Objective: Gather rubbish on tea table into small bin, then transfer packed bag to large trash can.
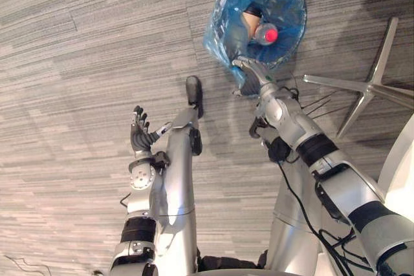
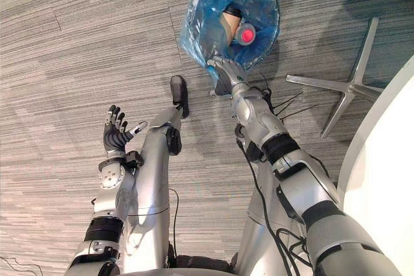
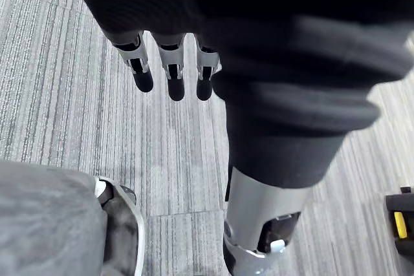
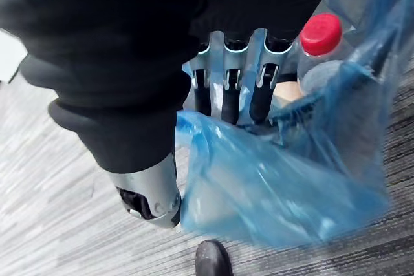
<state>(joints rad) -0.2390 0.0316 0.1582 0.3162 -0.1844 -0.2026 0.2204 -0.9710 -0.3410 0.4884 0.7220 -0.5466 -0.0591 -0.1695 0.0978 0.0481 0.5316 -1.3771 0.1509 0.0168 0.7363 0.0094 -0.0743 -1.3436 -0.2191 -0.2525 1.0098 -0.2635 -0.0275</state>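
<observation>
At bag's near rim, your right robot hand (image 1: 249,69) grips blue bag (image 1: 223,11), fingers inside, thumb outside. Bottle (image 1: 264,33) sits inside, so gathering looks done. Left robot hand (image 1: 139,137) open, empty. You still owe transfer to large trash can.

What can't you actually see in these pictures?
Bottom of the translucent blue plastic bag: hidden by its own folds, eye views.
Tan object beside the red-capped clear bottle: partly covered, unidentifiable, both eye views.
Silver star-shaped chair base: cut off by the left eye view's right edge.
</observation>
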